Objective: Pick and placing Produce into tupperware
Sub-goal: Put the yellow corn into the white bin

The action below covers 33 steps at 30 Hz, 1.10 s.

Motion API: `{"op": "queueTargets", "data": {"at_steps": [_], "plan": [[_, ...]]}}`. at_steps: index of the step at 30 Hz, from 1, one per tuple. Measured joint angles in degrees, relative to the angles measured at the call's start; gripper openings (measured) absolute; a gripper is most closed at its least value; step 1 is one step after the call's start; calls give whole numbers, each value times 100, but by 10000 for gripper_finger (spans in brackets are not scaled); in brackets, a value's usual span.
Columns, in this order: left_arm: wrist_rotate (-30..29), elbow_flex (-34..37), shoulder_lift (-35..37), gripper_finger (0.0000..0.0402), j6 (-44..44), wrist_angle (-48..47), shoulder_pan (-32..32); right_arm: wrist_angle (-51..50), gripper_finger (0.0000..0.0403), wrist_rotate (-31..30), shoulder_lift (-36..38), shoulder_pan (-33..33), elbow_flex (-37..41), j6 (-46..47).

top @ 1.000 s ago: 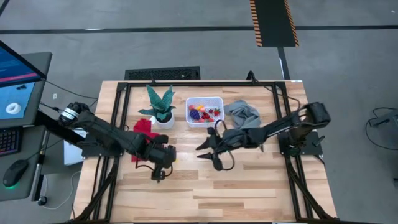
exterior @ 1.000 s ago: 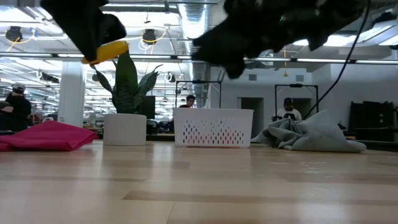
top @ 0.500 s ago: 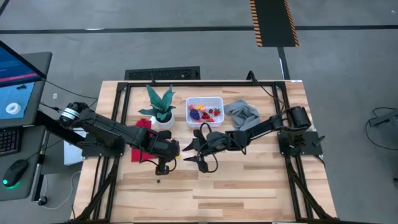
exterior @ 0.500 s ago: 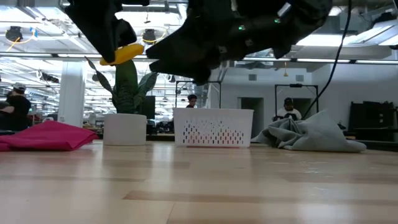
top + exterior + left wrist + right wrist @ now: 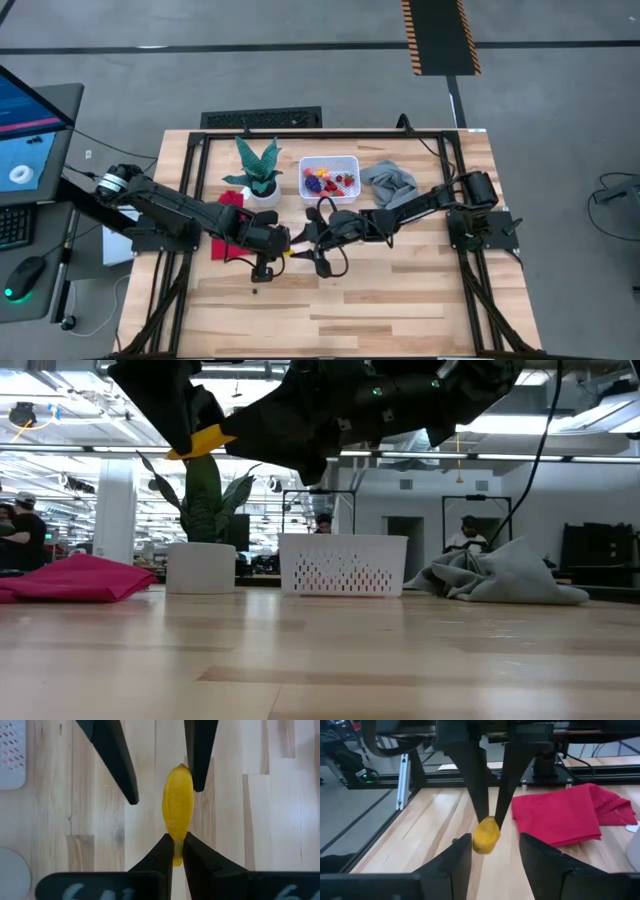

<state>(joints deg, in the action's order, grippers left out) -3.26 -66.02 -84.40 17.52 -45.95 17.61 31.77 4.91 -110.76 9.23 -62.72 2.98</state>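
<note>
A yellow produce piece point(image 5: 177, 805) hangs in the air over the table's middle, and my left gripper point(image 5: 175, 840) is shut on it. My right gripper point(image 5: 494, 842) is open; it has come level from the table's right, and its fingers stand on either side of the piece's free end point(image 5: 486, 836). The white tupperware point(image 5: 329, 180) sits on the table at the far middle with several small produce pieces point(image 5: 322, 183) inside. In the low view the yellow piece point(image 5: 203, 442) shows high above the plant's pot. My left gripper pinches one end of the yellow piece point(image 5: 175, 856) between its two fingertips, slanting down from the table's left. The piece sticks out beyond the fingertips, lifted clear of the table. My right gripper: one finger point(image 5: 199, 765) is close beside the piece's far tip; whether it touches, I cannot tell.
A potted green plant point(image 5: 258, 168) and a red cloth point(image 5: 228, 206) lie left of the tupperware, and a crumpled grey cloth point(image 5: 390, 182) lies to its right. The near half of the wooden table point(image 5: 330, 310) is bare. People stand in the room beyond.
My right gripper has reached toward the table's left, up to my left gripper, so that its fingers now flank the yellow piece. My left gripper has carried the piece a little toward the table's right and far edge, then kept still.
</note>
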Motion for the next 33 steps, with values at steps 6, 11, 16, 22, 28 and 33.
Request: {"op": "queueTargets", "data": {"at_steps": [6,11,16,22,28,33], "plan": [[-1,0,-2,22,0,33,1,-2,153,135,0,2,0,2],[0,0,-2,22,2,37,-30,-26,83,283,1,-3,0,0],[1,0,-2,22,2,37,-42,-22,26,299,4,-4,0,-48],[-23,2,-4,22,11,24,-42,-99,44,295,11,-7,0,-46],[-399,0,-4,41,273,-293,41,-135,52,253,11,-17,1,-9],[-294,10,4,83,319,-517,180,-169,41,342,11,0,9,-9]]}}
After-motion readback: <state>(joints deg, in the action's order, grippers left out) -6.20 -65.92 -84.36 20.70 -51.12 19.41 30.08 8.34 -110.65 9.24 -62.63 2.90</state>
